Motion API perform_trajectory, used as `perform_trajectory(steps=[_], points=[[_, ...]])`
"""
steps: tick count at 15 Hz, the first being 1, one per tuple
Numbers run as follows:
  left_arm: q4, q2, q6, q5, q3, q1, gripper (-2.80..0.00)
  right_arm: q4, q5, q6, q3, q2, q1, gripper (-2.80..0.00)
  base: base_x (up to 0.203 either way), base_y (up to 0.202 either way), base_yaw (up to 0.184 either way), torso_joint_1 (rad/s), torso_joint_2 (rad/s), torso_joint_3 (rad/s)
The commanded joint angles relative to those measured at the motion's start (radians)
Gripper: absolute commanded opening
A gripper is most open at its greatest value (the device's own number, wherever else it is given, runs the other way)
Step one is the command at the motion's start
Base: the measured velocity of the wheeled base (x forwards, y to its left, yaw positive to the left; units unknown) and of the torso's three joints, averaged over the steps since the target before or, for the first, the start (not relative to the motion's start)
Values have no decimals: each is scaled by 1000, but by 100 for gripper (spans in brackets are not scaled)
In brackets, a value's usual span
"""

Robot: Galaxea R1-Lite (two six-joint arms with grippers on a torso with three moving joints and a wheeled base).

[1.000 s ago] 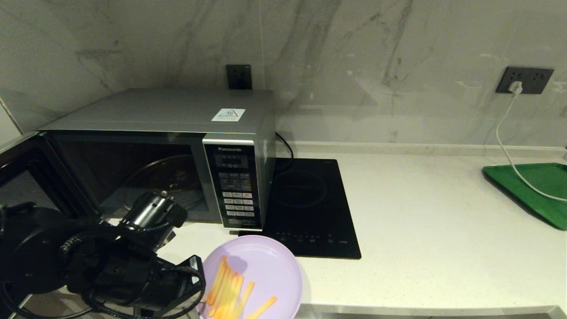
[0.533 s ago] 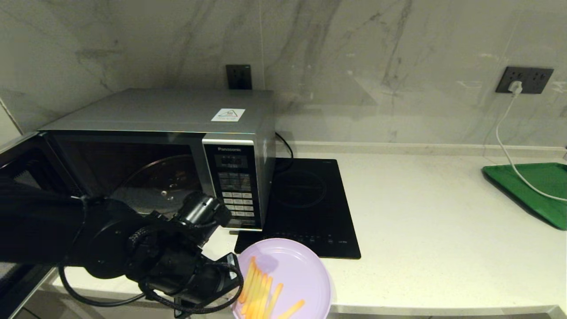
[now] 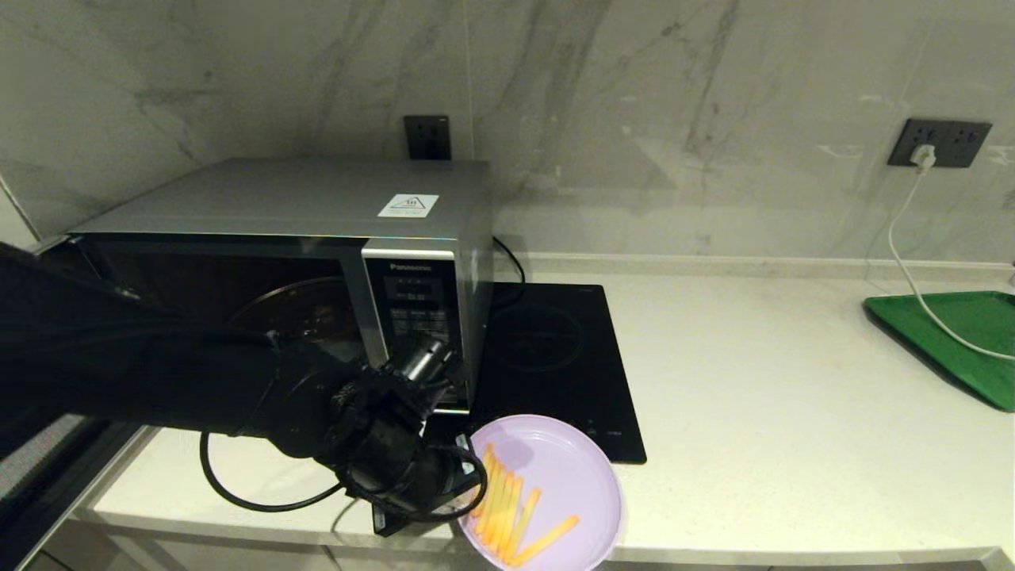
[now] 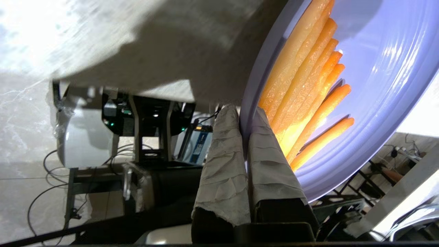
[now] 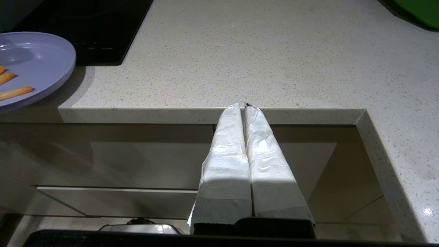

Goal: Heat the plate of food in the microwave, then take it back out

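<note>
The pale lilac plate of food (image 3: 567, 468), with a row of orange-yellow fries (image 3: 507, 507), is held at the counter's front edge, in front of the cooktop corner and partly over the edge. My left gripper (image 3: 473, 496) is shut on its near-left rim; the left wrist view shows the rim (image 4: 253, 68) pinched between the padded fingers (image 4: 226, 151). The silver-grey microwave (image 3: 301, 198) stands behind at left, its door swung open to the left and its glass turntable (image 3: 309, 305) bare. My right gripper (image 5: 244, 105) hangs shut and empty below the counter edge, out of the head view.
A flat black cooktop (image 3: 555, 357) lies right of the microwave, just behind the plate. A green tray (image 3: 959, 333) sits at the far right with a white cable (image 3: 904, 262) running to a wall socket. The counter's front edge (image 5: 212, 115) is just ahead of my right gripper.
My left arm has swept to the right with the plate, from in front of the microwave opening to in front of the keypad and cooktop corner. The right gripper's earlier position is not shown.
</note>
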Motion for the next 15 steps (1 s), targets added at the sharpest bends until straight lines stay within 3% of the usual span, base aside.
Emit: perform_trajectory(steps=[1, 6, 15], points=[[7, 64, -9, -3, -55, -1, -280, 1, -1, 0, 0, 0, 2, -280, 0, 0, 0, 0, 0, 0], [9, 114, -21, -12, -143, -1, -280, 1, 0, 0, 0, 0, 1, -280, 0, 0, 0, 0, 0, 0], [23, 172, -21, -5, -198, -4, -280, 1, -1, 0, 0, 0, 1, -280, 0, 0, 0, 0, 0, 0]])
